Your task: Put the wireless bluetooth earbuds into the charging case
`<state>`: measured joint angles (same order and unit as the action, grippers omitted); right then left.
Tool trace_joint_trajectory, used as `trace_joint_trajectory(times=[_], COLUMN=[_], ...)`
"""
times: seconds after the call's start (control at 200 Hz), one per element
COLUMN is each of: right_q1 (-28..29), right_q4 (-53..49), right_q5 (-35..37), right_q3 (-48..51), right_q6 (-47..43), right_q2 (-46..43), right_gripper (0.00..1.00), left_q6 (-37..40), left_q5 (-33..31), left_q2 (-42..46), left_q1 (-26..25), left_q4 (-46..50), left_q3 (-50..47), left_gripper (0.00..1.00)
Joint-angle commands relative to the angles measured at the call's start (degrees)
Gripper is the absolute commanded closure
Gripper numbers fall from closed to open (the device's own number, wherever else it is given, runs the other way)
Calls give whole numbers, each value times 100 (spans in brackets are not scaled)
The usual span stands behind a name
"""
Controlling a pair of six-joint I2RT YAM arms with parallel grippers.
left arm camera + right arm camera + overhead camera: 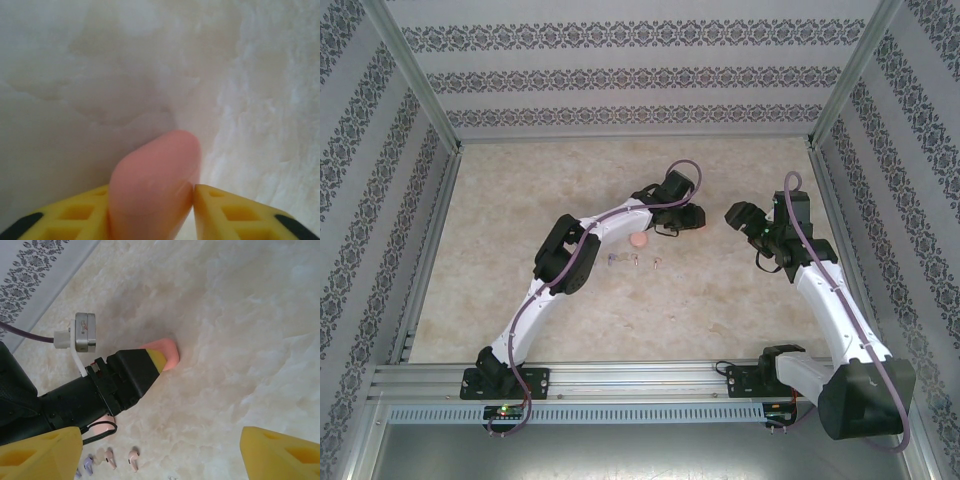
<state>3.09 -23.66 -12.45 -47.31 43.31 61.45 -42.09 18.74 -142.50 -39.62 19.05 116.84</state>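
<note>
Left wrist view: my left gripper (pixel 151 197) has its yellow fingers (pixel 75 215) pressed against both sides of a pink case (pixel 155 175), gripping it above the pale table (pixel 75 75). My right gripper (pixel 160 452) hangs wide open to its right, holding nothing. The earbuds (pixel 634 261) lie loose in a short row on the table, nearer and further left, just near of an orange case (pixel 638 241).
</note>
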Motion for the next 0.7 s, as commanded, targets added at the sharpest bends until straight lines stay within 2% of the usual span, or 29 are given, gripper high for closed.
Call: trace_joint_trajectory(times=[0.0, 0.22, 0.295, 0.31, 0.34, 0.515, 0.694], right_q1=[-46, -46, -41, -45, -44, -45, -39], right_q4=[106, -28, -97, -111, -140, -345, -453], right_q5=[-79, -72, -7, 26, 107, 535, 632], right_q3=[-131, -318, -349, -347, -349, -426, -515], right_q6=[-90, -231, -291, -298, -318, -322, -375], right_q2=[35, 65, 52, 50, 35, 70, 109], right_gripper=[16, 12, 5, 2, 2, 2, 2], left_q6=[66, 296, 466, 503, 582, 1021, 1465], left_q5=[-203, -526, -677, -708, -783, -1220, -1743], left_q2=[-55, 85, 209, 246, 322, 1014, 2207], left_q1=[64, 99, 110, 112, 112, 121, 121], left_q4=[597, 952, 1034, 1053, 1073, 1059, 707], left_q3=[242, 333, 326, 316, 304, -6, -776], left_gripper=[54, 42, 39, 34, 33, 31, 29])
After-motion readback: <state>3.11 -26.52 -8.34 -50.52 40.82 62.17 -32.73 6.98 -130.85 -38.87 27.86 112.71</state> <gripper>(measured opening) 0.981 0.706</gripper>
